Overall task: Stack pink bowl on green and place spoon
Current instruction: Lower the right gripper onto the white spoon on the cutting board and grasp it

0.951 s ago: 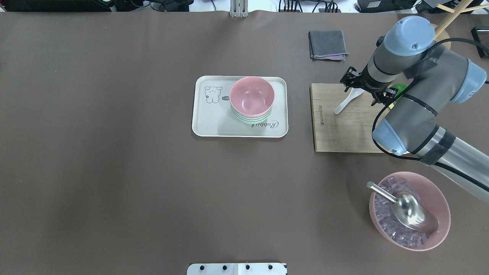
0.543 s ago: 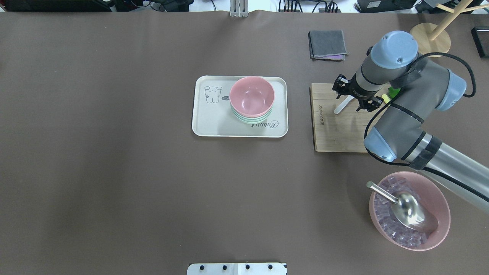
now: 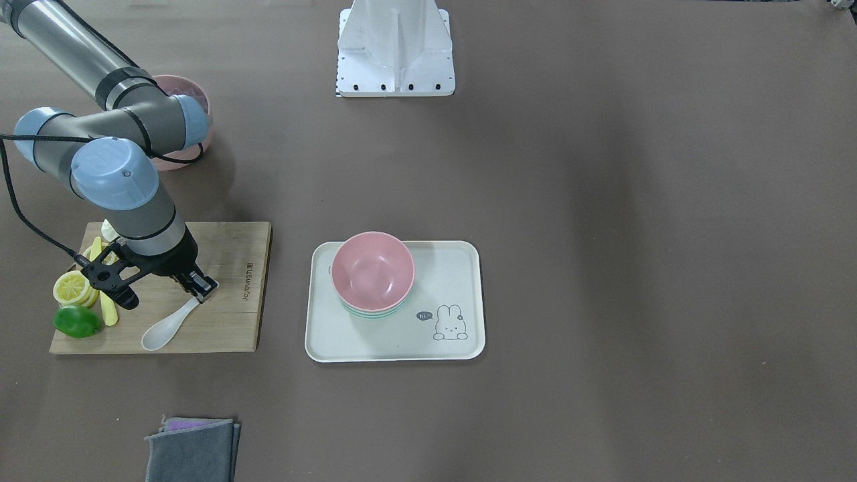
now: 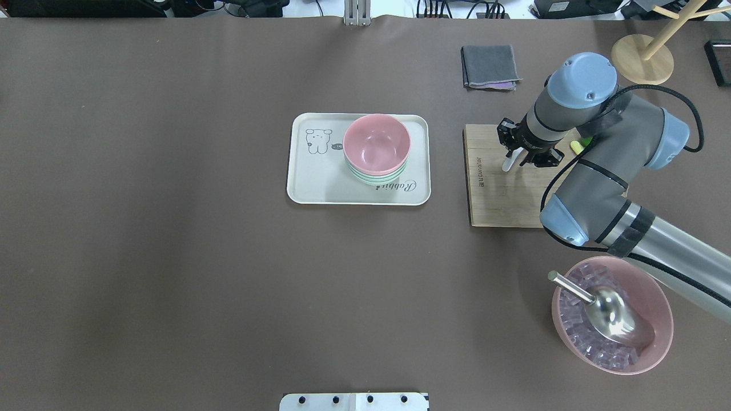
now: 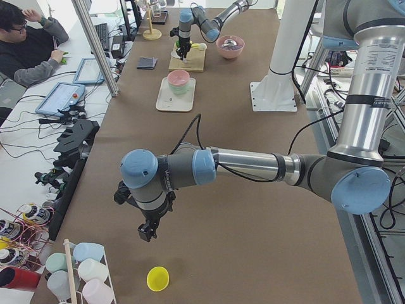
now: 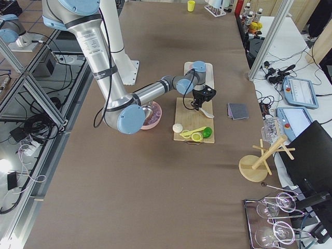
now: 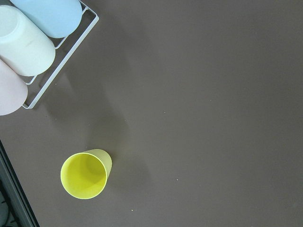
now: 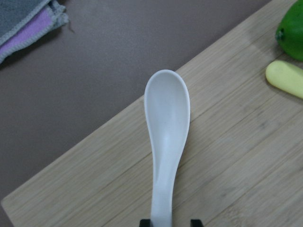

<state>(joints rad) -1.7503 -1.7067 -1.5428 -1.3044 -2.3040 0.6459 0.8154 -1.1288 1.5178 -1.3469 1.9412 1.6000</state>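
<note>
The small pink bowl (image 4: 377, 142) sits nested on the mint-green bowls (image 4: 374, 178) on a cream tray (image 4: 308, 182); it also shows in the front view (image 3: 372, 270). The white spoon (image 3: 161, 331) lies flat on a wooden cutting board (image 4: 502, 200). My right gripper (image 3: 165, 294) is low over the spoon's handle end. In the right wrist view the spoon (image 8: 166, 118) runs down between the two fingertips, jaws open on either side of the handle. My left gripper (image 5: 147, 234) hangs far off at the table's left end; I cannot tell its state.
A lime (image 3: 77, 321), lemon slices (image 3: 70, 286) and a yellow knife lie on the board's far side from the tray. A larger pink bowl (image 4: 668, 319) holds clear cubes and a metal scoop. A folded grey cloth (image 4: 490, 65) lies beyond. A yellow cup (image 7: 85, 174) stands under the left wrist.
My right gripper has moved along the spoon towards its handle end and the tray side of the board. The spoon has shifted slightly; the bowls have not moved.
</note>
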